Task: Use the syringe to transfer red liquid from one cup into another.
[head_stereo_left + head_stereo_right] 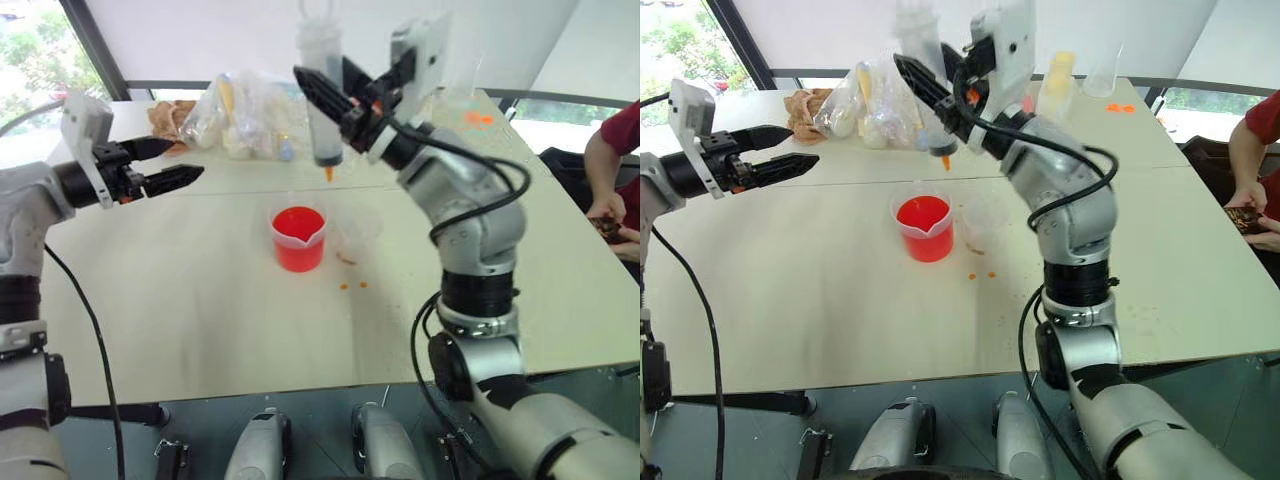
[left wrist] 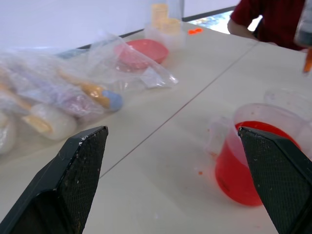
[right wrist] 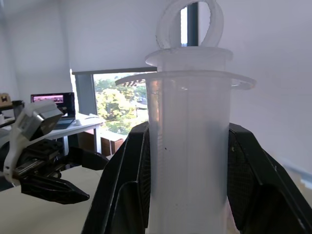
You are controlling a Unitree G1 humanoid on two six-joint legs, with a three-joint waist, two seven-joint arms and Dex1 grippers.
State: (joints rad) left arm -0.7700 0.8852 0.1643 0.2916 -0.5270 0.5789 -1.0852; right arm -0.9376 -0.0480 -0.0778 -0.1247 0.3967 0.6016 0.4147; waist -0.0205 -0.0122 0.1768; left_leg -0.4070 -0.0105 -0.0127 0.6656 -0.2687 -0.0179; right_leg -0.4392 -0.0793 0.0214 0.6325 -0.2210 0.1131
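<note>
The syringe point(image 1: 322, 95) is held upright in the right gripper point(image 1: 335, 105), its barrel pinched between the two black fingers, with the ring-ended plunger seen pushed well down into the clear tube in the right wrist view. The orange nozzle tip hangs below the claw, poised above the table and just behind the spouted cup point(image 1: 298, 238), which stands beneath and slightly in front of the claw and is filled high with red liquid point(image 1: 297, 224). The small clear cup point(image 1: 357, 233) is set just beside the spouted one, on the side nearer the right arm, and appears empty or nearly so; a few orange drops point(image 1: 352, 285) are scattered on the table point(image 1: 200, 300) in front of it.

No liquid can be made out in the barrel, so the transfer is judged barely begun: the nozzle has yet to be lowered into the red liquid, the plunger drawn up, and the load emptied into the small cup.

The left gripper point(image 1: 165, 165) is held level and well apart to the far side of the cups, its fingers spread wide and nothing touched or held. Plastic bags point(image 1: 240, 115) of objects lie behind, and a person in a red sleeve point(image 1: 610, 140) is seated at the table edge.
</note>
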